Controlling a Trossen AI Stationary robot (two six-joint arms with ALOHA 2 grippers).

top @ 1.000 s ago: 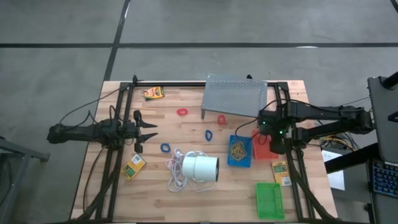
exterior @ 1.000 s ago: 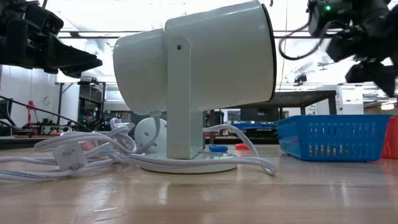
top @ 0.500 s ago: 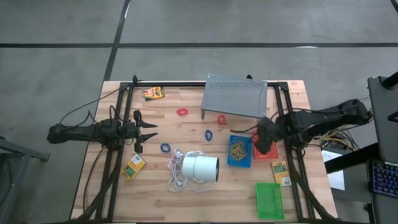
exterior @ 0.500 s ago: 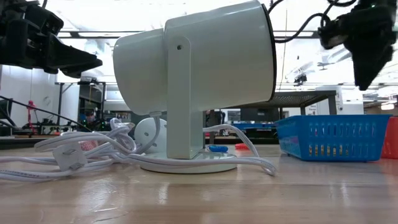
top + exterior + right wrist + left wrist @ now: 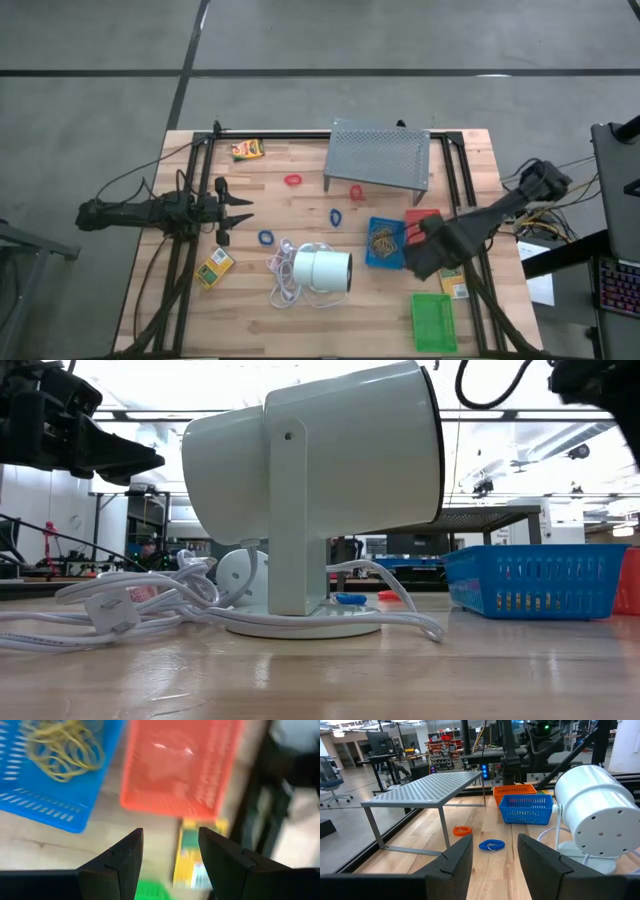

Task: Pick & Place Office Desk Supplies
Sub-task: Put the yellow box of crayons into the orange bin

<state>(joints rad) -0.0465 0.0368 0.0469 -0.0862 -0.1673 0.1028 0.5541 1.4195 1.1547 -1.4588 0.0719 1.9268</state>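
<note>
L gripper (image 5: 238, 212) waits mid-left of the high view, jaws apart, empty. Loose loops: red loop (image 5: 292, 181), blue loop (image 5: 265, 238). R gripper (image 5: 415, 260) hangs lower right, jaws apart, empty, above yellow box (image 5: 195, 852). Risk, imo: dropping off-centre, it clips red tray (image 5: 182, 767), shoving it. Blue tray (image 5: 385, 243) holds tan rubber bands (image 5: 62, 745); red tray and green tray (image 5: 432, 322) look empty.

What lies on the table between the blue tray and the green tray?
In the high view the right gripper hangs just right of the blue tray. The right wrist view shows bare wood between the blue tray and the green tray.
</note>
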